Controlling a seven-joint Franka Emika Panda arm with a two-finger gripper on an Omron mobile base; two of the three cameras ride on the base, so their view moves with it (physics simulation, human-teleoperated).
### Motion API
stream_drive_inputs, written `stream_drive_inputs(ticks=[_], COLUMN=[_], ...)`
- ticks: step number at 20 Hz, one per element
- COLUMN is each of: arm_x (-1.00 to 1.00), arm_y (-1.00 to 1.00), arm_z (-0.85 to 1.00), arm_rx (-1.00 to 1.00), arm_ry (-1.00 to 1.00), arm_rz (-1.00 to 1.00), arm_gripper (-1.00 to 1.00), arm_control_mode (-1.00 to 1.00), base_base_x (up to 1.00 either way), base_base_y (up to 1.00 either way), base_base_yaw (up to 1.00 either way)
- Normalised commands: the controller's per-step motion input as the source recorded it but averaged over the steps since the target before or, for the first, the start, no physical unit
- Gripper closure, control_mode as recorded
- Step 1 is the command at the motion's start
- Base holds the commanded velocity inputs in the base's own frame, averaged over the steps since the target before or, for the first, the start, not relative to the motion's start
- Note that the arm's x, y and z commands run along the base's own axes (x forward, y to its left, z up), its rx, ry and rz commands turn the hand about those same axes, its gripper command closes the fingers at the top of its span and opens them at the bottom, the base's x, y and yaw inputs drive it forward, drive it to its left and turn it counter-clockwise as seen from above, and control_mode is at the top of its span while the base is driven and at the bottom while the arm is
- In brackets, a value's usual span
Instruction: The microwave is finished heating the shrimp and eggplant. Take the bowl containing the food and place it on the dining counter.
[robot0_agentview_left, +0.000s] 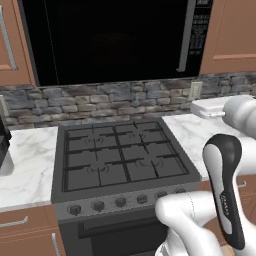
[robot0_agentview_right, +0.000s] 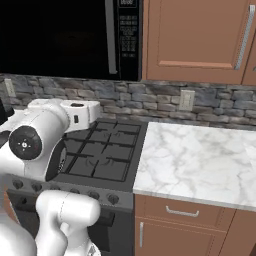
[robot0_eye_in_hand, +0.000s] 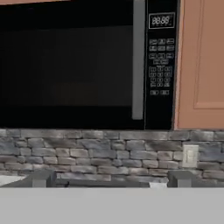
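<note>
The large black box-shaped microwave (robot0_eye_in_hand: 87, 61) is seen with its dark glass door shut, grey handle vertical; the gripper (robot0_eye_in_hand: 109, 181) is spread wide, nothing held or touched.

Black stove (robot0_agentview_left: 120, 155) between marble worktops (robot0_agentview_right: 200, 160)

The microwave (robot0_eye_in_hand: 87, 65) is faced with dark, glossy glass, and a smooth grey metal-looking handle (robot0_eye_in_hand: 138, 61) is set along its door. The wall (robot0_agentview_left: 100, 102) behind is clad in rough grey stone. The stove (robot0_agentview_left: 120, 155) is topped with matt black grates. The bench (robot0_agentview_right: 200, 160) is surfaced in smooth white-grey marble, and the cabinets (robot0_agentview_right: 195, 35) are finished in smooth brown wood with metal-looking pulls.
</note>
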Motion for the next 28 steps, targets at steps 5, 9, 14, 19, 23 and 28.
stream_drive_inputs(ticks=[5, 9, 14, 19, 23, 28], arm_x=[0.01, 0.15, 0.29, 0.44, 0.75, 0.76], arm_y=[-0.12, -0.08, -0.12, -0.12, -0.07, -0.06], arm_z=[0.60, 0.54, 0.50, 0.38, 0.09, 0.11], arm_rx=[0.07, 0.05, 0.07, 0.06, 0.02, 0.00], arm_ry=[-0.35, -0.31, -0.26, -0.16, 0.00, 0.07], arm_rz=[-0.02, -0.04, -0.05, -0.02, 0.00, 0.00], arm_gripper=[-1.00, -1.00, -1.00, -1.00, -1.00, -1.00], arm_control_mode=[-1.00, -1.00, -1.00, -1.00, -1.00, -1.00], base_base_x=[0.00, 0.00, 0.00, 0.00, 0.00, 0.00], base_base_y=[0.00, 0.00, 0.00, 0.00, 0.00, 0.00], base_base_yaw=[0.00, 0.00, 0.00, 0.00, 0.00, 0.00])
